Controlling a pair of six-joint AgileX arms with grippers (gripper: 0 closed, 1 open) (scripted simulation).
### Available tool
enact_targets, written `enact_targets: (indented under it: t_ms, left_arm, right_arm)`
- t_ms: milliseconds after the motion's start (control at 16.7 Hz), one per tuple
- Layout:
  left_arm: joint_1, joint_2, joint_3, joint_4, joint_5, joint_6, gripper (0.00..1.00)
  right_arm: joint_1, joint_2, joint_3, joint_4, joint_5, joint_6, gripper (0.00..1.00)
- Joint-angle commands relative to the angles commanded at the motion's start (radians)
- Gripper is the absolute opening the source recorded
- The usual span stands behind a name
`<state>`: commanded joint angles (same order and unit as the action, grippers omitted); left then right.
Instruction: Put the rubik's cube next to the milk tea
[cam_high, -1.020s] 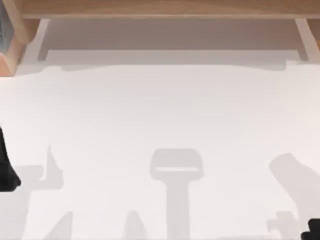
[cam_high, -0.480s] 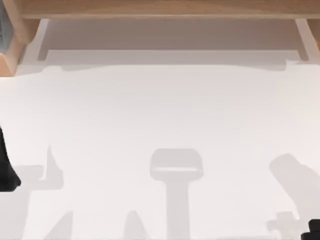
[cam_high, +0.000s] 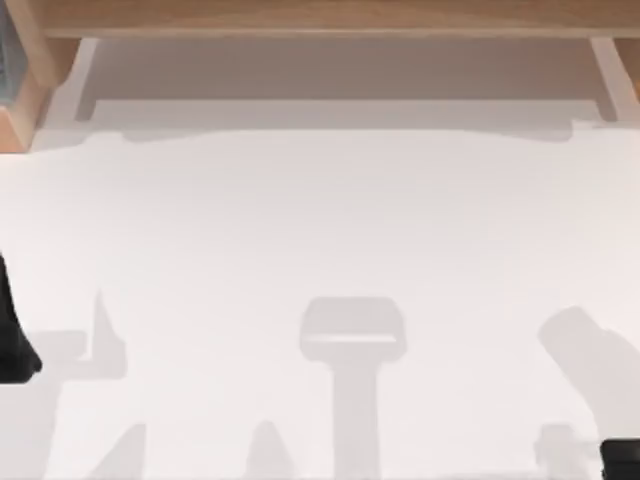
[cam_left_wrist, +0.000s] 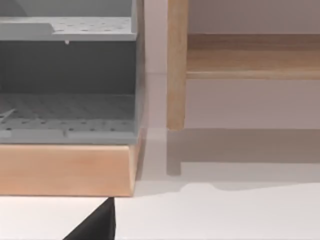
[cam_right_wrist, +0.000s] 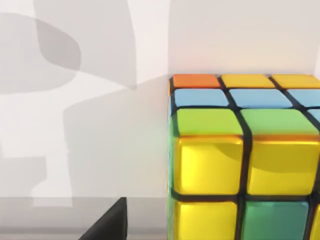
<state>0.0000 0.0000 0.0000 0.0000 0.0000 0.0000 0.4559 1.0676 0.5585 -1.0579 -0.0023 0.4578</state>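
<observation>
At the top view's lower right corner, our right gripper (cam_high: 622, 462) shows as a dark shape at the white table's (cam_high: 320, 230) edge; we cannot tell how its fingers stand. In the right wrist view the rubik's cube (cam_right_wrist: 245, 160), yellow, green, blue and orange squares on a black grid, sits very close before that gripper on the white surface. Our left arm (cam_high: 12, 335) is parked at the left edge.

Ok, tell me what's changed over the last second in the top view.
The right arm, at the top view's lower right corner, has moved slightly, so a little more of it shows, and its shadow on the table has shifted with it. The left arm at the left edge stayed parked. The wooden shelf at the back is unchanged.
</observation>
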Motion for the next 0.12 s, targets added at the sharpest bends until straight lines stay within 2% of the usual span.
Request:
enact_targets:
  t_ms: [120]
  left_arm:
    - [0.000, 0.000, 0.000, 0.000, 0.000, 0.000, 1.00]
  right_arm:
    - [0.000, 0.000, 0.000, 0.000, 0.000, 0.000, 1.00]
